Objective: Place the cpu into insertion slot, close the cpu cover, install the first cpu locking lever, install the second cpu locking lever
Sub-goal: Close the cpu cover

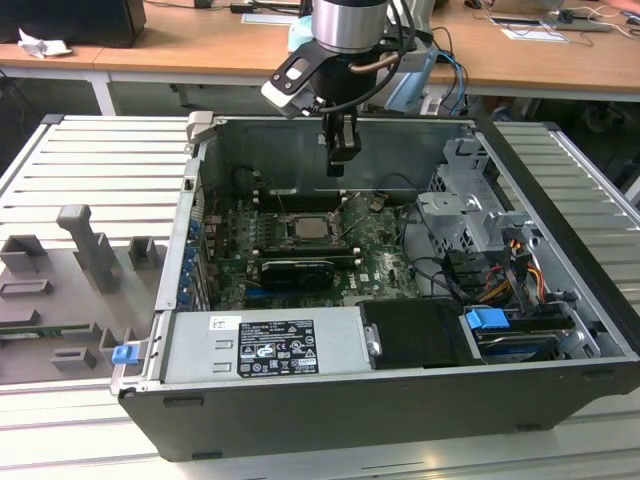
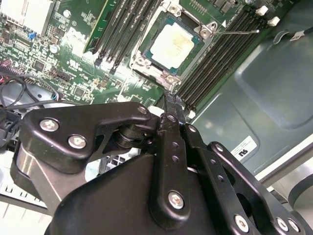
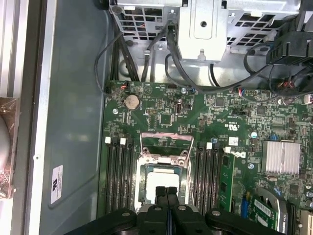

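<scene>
Exterior view: the end effector (image 1: 338, 168) is hanging inside the open case (image 1: 400, 410), which is sitting on the slatted tabletop (image 1: 90, 170). Its fingers are pressing together and gripping nothing. The cpu (image 1: 305, 228) is lying below it and a little toward the exterior view's left, already seated in the slot (image 1: 284, 228). From here the cover and levers are too small to make out.

In the first wrist view the closed fingertips (image 3: 167, 192) are overlapping the near edge of the cpu (image 3: 164, 180), so that part of the chip is being hidden, and the end effector's black body is cutting off the rest of the slot (image 3: 142, 171). Just beyond the tips, the cover (image 3: 166, 157) appears to be standing raised off the chip, though its tilt is hard to judge from above.

In the second wrist view the end effector (image 2: 168, 98) is filling the lower half and hiding the board beneath it. The cpu (image 2: 172, 45) is showing whole ahead of the tips, pale top up, sitting inside the slot's metal rim (image 2: 170, 78). A thin lever (image 2: 237, 33) is sticking out sideways from the slot's far corner, lying across the memory slots (image 2: 215, 63) and not latched. The far side of the slot is showing just inside the picture's edge.
</scene>
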Tool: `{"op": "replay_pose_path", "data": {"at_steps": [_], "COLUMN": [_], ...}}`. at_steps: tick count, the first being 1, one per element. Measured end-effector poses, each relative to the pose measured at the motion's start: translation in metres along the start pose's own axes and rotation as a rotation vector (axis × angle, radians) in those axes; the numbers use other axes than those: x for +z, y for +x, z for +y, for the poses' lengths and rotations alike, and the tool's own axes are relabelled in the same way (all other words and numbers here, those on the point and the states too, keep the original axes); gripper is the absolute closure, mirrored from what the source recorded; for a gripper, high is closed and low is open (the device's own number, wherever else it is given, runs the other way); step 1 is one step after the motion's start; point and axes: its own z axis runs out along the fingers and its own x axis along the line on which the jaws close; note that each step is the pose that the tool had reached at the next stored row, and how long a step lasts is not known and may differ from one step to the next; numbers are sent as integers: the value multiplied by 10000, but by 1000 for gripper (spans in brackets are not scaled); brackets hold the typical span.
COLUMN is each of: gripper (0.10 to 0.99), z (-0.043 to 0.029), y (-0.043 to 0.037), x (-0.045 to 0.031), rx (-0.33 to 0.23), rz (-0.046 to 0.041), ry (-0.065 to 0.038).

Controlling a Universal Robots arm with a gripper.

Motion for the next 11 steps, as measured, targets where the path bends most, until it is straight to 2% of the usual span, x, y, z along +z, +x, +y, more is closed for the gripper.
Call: {"op": "replay_pose_path", "data": {"at_steps": [2, 9, 11], "gripper": [980, 980, 980], "z": [12, 141, 156], "y": [-1, -8, -10], "x": [0, 15, 21], "rx": [-20, -25, -24], "rz": [2, 3, 3], "ry": [1, 7, 16]}}
